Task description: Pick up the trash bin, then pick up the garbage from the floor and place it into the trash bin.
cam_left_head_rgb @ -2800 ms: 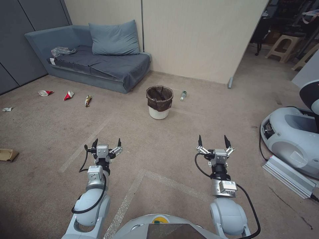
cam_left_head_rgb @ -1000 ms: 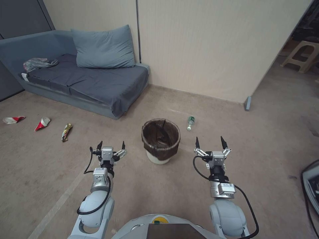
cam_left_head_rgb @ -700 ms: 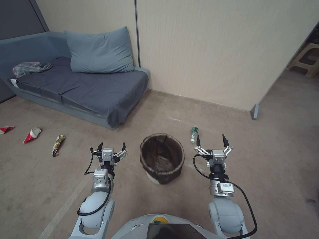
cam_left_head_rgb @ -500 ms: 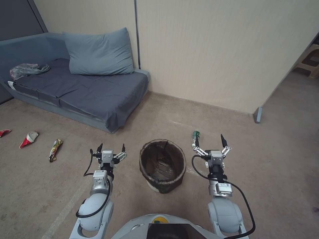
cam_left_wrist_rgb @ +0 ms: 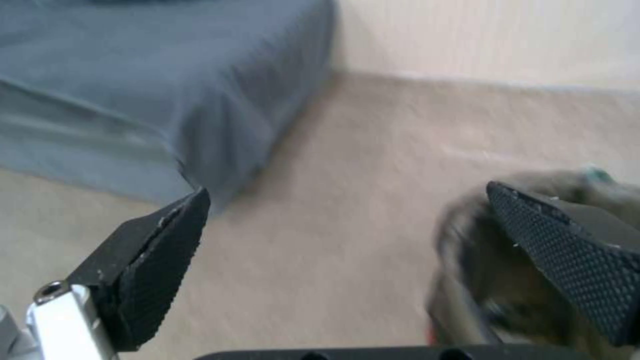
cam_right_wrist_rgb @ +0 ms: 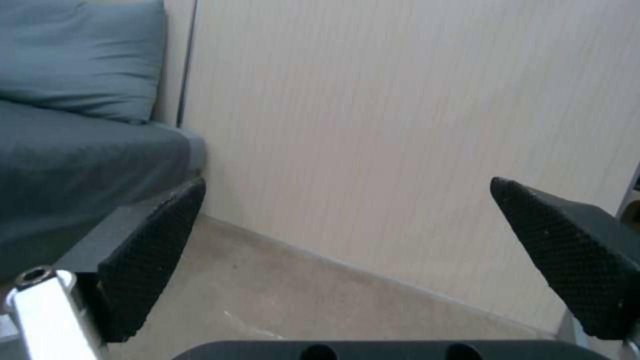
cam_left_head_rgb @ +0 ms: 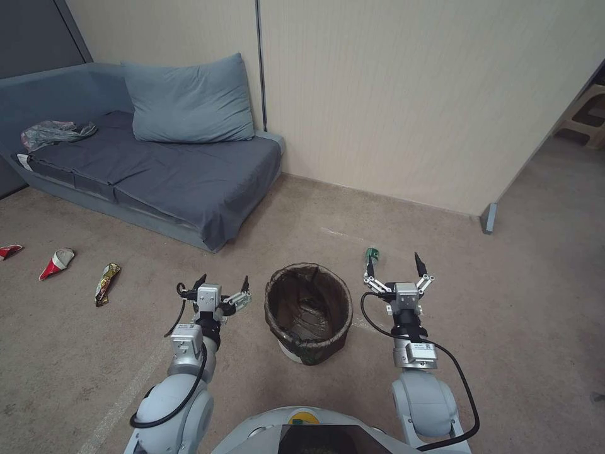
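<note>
The trash bin (cam_left_head_rgb: 308, 313) stands on the floor between the two claws, touched by neither. The left claw (cam_left_head_rgb: 223, 285) hangs spread just beside its rim; the right claw (cam_left_head_rgb: 392, 267) is spread too, with a small bottle (cam_left_head_rgb: 372, 255) just beyond its left fingertip. A snack wrapper (cam_left_head_rgb: 107, 284) and paper cup (cam_left_head_rgb: 57, 262) lie well out to the left claw's left.

A grey-blue sofa (cam_left_head_rgb: 157, 170) stands against the beige wall (cam_left_head_rgb: 403, 94). A blue pillow (cam_left_head_rgb: 189, 101) leans at its back. A crumpled grey plastic bag (cam_left_head_rgb: 53, 131) lies on its far end.
</note>
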Motion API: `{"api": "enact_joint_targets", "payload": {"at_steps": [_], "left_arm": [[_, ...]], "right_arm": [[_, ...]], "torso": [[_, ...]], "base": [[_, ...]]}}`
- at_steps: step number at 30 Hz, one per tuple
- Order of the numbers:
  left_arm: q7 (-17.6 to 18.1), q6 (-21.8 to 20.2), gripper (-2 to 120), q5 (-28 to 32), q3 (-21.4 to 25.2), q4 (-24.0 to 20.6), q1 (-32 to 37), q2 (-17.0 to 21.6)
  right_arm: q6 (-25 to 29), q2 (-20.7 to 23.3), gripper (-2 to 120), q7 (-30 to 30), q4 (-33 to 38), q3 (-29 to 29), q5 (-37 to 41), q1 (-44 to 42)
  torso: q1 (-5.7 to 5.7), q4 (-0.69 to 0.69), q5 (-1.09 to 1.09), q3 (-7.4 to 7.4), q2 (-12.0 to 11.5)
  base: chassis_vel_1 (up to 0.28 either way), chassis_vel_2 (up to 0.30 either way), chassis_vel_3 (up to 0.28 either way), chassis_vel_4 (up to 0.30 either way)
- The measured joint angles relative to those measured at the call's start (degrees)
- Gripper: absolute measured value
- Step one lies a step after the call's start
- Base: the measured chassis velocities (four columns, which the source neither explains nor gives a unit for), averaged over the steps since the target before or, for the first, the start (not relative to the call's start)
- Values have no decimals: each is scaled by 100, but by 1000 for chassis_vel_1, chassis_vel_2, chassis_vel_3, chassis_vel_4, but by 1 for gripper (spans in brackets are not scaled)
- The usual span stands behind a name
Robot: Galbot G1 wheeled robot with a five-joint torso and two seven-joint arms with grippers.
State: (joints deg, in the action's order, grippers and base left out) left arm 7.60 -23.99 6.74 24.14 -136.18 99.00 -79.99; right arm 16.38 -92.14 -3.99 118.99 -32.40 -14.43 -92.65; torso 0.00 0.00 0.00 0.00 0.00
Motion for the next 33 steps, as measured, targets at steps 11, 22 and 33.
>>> {"api": "enact_joint_targets", "payload": {"at_steps": [11, 22, 33], "left_arm": [[229, -1639, 94, 1946, -225, -308, -205, 10], [209, -1872, 100, 2725, -174, 119, -436, -41], [-39, -1846, 98, 2755, -181, 818, -697, -127]], "right_arm": [[-24, 0, 100, 8, 82, -84, 3, -45], [47, 0, 100, 33, 105, -57, 5, -71], [123, 0, 100, 69, 188, -47, -37, -177]], "torso": [[0, -1, 0, 0, 0], [0, 0, 0, 0, 0], [0, 0, 0, 1, 0]], "base": [[0, 0, 0, 0], [0, 0, 0, 0], [0, 0, 0, 0]]}}
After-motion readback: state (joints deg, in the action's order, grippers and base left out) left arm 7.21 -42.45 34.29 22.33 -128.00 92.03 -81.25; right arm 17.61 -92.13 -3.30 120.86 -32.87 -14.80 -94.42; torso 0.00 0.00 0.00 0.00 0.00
